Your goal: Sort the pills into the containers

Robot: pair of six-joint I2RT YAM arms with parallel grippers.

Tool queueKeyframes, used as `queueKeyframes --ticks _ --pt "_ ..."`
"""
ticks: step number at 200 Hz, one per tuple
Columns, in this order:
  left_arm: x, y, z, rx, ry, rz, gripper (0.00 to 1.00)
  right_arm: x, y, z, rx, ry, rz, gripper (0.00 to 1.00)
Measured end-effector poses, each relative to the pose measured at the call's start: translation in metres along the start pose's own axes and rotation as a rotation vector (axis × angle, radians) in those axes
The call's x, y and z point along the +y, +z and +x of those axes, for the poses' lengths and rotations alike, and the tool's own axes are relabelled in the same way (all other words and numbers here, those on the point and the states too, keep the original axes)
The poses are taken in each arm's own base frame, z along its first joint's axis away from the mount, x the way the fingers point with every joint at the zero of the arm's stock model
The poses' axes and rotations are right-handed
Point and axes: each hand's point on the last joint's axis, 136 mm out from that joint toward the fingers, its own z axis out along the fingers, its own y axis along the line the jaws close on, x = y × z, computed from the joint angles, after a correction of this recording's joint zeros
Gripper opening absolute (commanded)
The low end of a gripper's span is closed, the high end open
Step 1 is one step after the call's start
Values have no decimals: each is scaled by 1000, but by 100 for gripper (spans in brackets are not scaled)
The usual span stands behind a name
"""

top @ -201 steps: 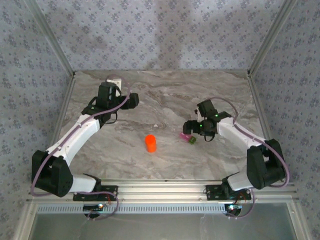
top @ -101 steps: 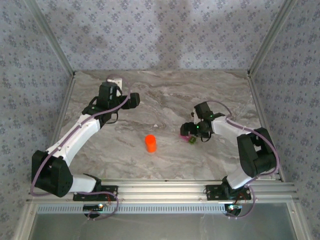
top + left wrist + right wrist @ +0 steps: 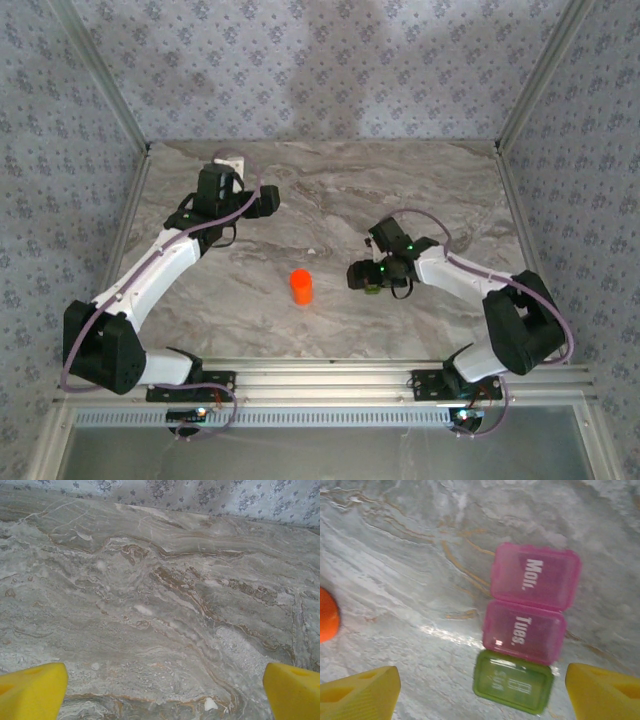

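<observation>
Right end effector (image 3: pixel 481 679) hangs released over the containers (image 3: pixel 525 630) on the counter (image 3: pixel 395 580): likely light, slippery plastic, best pinched across the short sides

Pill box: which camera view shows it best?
The right wrist view: the pill box lies close and unobstructed, with two pink lids and one green lid, their day labels readable. In the top external view it is a tiny speck under the tip of the right arm. The left wrist view faces marble tabletop.

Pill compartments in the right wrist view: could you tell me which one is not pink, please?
The green compartment at the row's bottom end, touching Tues.; Tues. and Mon. are both pink.
</observation>
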Motion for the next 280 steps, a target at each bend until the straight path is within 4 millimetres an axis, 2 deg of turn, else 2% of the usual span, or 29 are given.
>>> queueKeyframes --ticks 29,48,90,116,180,280 --pt "0 0 0 1 -18 2 100 -15 -8 -2 -11 19 128 89" --pt "0 0 0 1 -33 2 100 -18 -10 -5 -17 31 172 89" --pt "0 0 0 0 -55 3 100 -11 6 -1 20 43 229 81" --pt "-1 0 -1 -3 -62 7 100 -13 16 5 39 80 267 76" --pt "-5 0 -1 -1 -69 27 100 -20 30 12 67 135 311 66" --pt "-7 3 -2 -3 -70 37 100 -20 30 13 66 140 312 64"
